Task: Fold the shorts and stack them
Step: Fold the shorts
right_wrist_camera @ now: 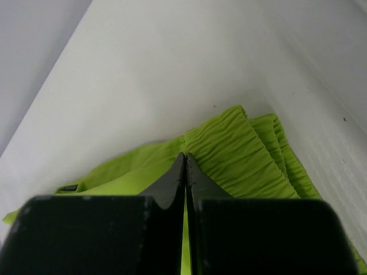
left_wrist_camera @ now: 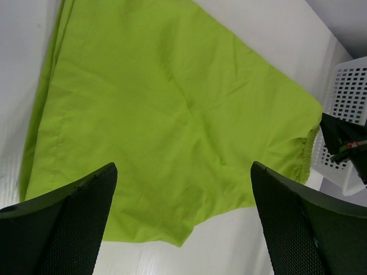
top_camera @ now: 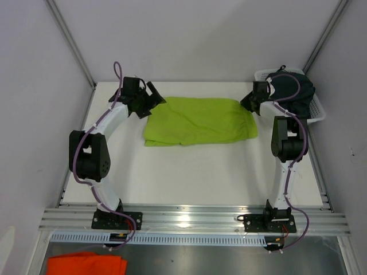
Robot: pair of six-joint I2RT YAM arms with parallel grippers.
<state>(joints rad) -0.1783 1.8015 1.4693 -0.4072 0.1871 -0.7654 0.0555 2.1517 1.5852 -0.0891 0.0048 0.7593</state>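
While the left fingers (left_wrist_camera: 69, 223) stand spread wide with nothing between them, poised at the far left corner of the lime green shorts (top_camera: 198, 120), the right fingers (right_wrist_camera: 169, 189) are clenched tight together, pinching the gathered elastic waistband at the shorts' right edge. The left fingers do not touch the fabric. The green pair lies spread mostly flat, with soft creases, on the far half of the white tabletop (top_camera: 200, 172), between the two arms. The dark shorts (top_camera: 295, 89) sit bundled in a white basket (top_camera: 318, 112) at the far right corner, just beside the right arm. An orange cloth (top_camera: 86, 264) lies at the near left, off the tabletop, on a lower metal surface below the arm bases.
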